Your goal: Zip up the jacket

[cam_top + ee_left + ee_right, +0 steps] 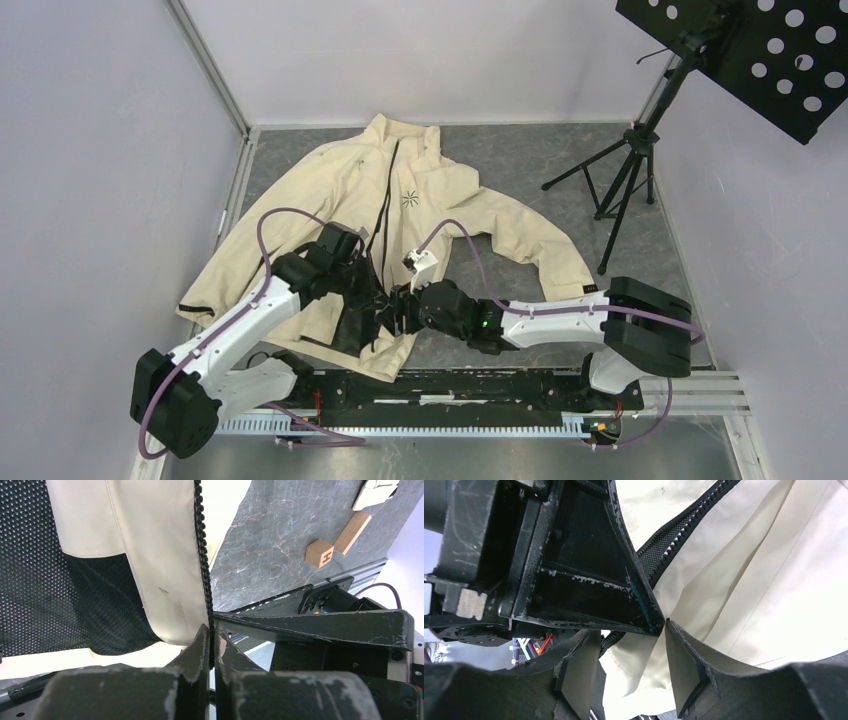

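The cream jacket (pixel 455 200) lies spread on the grey table, front open, with its dark zipper (pixel 202 555) running down one front edge. My left gripper (pixel 212 647) is shut on that zipper edge near the bottom hem, the teeth pinched between its fingers. My right gripper (pixel 631 652) is open right beside it, its fingers (pixel 681 667) on either side of a fold of cream hem without pressing it. In the top view both grippers, left (pixel 372 297) and right (pixel 400 305), meet at the jacket's lower front. Black mesh lining (pixel 45 580) shows inside.
A black tripod stand (pixel 625 180) with a perforated panel (pixel 770 50) stands at the back right. Two wooden blocks (pixel 320 552) lie on the table near the front rail (pixel 480 385). Walls close in the left and right sides.
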Available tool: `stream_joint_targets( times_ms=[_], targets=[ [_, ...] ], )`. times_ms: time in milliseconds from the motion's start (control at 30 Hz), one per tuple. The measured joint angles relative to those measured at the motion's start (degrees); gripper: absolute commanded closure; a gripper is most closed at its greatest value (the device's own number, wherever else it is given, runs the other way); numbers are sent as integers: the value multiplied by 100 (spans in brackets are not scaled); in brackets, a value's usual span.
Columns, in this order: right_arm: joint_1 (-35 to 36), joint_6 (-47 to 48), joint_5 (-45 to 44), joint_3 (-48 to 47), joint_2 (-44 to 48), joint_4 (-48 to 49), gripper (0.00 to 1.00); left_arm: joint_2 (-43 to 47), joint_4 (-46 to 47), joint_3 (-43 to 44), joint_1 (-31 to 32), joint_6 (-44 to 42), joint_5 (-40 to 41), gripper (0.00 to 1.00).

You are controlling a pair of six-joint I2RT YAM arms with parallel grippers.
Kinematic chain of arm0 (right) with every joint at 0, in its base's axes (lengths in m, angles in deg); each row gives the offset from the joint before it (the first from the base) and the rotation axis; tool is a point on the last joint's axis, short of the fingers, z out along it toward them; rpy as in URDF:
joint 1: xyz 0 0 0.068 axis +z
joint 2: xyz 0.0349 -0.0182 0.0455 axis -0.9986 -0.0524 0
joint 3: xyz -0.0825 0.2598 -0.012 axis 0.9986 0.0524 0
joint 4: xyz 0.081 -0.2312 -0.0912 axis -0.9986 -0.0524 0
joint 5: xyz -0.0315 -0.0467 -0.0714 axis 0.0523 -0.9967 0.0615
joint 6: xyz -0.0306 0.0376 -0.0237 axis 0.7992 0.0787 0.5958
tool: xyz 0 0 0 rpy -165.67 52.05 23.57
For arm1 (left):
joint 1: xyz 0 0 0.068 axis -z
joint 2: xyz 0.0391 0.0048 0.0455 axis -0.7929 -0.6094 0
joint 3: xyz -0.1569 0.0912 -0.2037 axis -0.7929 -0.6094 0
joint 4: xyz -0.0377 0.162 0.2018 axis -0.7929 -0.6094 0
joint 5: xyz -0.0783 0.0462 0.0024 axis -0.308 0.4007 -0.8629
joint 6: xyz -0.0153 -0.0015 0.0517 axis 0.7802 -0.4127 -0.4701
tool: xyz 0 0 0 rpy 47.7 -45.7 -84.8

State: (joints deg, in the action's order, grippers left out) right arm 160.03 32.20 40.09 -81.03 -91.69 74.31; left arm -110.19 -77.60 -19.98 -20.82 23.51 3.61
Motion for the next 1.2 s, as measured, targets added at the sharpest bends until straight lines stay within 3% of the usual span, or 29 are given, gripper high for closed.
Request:
stream_joint_targets(
  times_ms=[333,567,900,1000,1200],
  targets=[
    [-4,9,295,584,13,846,60,-20,-151,136,2,-2,94,98],
    [-133,144,824,846,17,1550,47,-20,-173,136,0,-4,92,98],
    [-439,326,1606,1169,17,2236,56,-20,-179,136,0,-17,85,98],
    [-457,350,1773,1189,7,2437,52,-20,-216,162,0,-59,50,98],
    [-494,422,1982,1187,-179,2618,54,-20,-216,184,0,-125,-17,98]
  ],
)
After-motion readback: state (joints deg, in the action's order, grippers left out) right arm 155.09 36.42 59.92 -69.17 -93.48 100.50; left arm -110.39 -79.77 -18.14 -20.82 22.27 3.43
